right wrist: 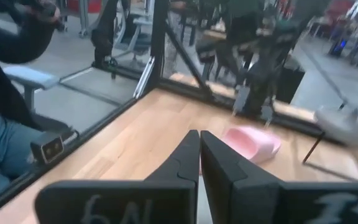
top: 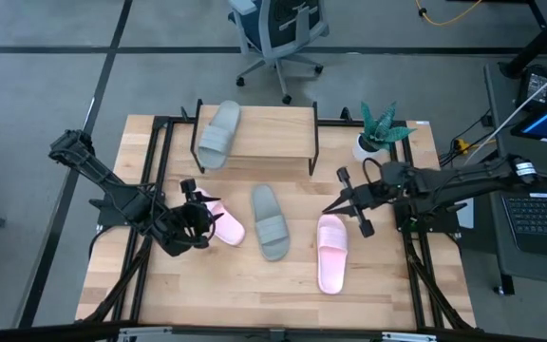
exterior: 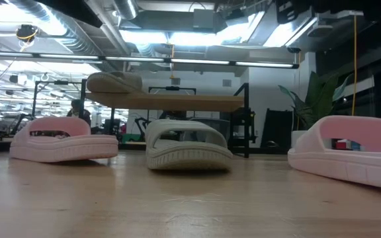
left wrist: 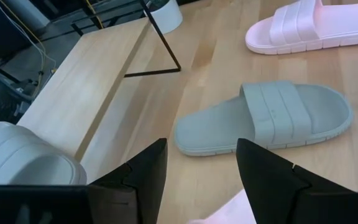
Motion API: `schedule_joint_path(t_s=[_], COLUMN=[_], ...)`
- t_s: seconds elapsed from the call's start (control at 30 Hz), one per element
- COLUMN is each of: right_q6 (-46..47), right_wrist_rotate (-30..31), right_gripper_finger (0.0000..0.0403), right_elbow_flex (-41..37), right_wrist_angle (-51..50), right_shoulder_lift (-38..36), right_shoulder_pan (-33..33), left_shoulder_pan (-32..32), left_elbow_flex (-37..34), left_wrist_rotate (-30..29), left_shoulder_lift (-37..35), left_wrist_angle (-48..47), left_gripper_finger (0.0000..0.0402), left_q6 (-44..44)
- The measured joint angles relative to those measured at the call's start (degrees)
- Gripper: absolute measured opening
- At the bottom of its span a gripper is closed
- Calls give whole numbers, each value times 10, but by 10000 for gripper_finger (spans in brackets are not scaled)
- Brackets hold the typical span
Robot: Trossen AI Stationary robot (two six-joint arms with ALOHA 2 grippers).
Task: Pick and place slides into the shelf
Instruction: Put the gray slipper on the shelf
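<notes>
One pale grey-green slide [top: 218, 133] lies on the left end of the shelf [top: 273, 142], the low wooden rack at the table's far edge. The other grey-green slide [top: 271, 221] lies sole-down mid-table, also seen in the left wrist view [left wrist: 272, 118]. A pink slide [top: 228, 228] rests flat left of it, and a second pink slide [top: 331, 253] right of it. My left gripper [top: 200, 214] [left wrist: 202, 143] hovers open over the left pink slide's left end. My right gripper [top: 330, 208] [right wrist: 199, 134] is shut, above the right pink slide's far end.
A potted plant [top: 376, 133] stands at the table's far right corner, beside the shelf. The shelf's plank is bare to the right of the slide on it. Black frame rails [top: 150, 180] run along the table's left and right edges. A seated person [right wrist: 5, 124] shows at the table's near side.
</notes>
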Motion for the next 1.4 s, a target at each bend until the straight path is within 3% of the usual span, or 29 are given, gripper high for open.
schedule_joint_path(t_s=[0.2,0.33,0.47,0.67,0.83,1.13,1.4], right_q6=[1,1,-3,0,-13,-15,16], right_wrist_rotate=[0,8,76,140,209,339,390], right_gripper_finger=[17,17,14,4,18,52,98], right_elbow_flex=[6,26,47,74,116,226,274], right_wrist_angle=[9,11,-11,-31,-55,-164,-192], right_shoulder_lift=[52,77,112,164,212,325,399], right_shoulder_pan=[20,40,69,92,115,158,191], left_shoulder_pan=[0,0,-12,-35,-56,-106,-139], left_elbow_flex=[0,0,-20,-122,-154,-182,-200], left_wrist_rotate=[-1,-5,-24,-47,-46,-37,-35], left_shoulder_lift=[0,0,4,4,4,4,4], left_wrist_angle=[0,3,25,190,291,316,339], left_gripper_finger=[185,185,185,185,185,185,185], left_q6=[0,-46,-71,-45,-10,-14,-40])
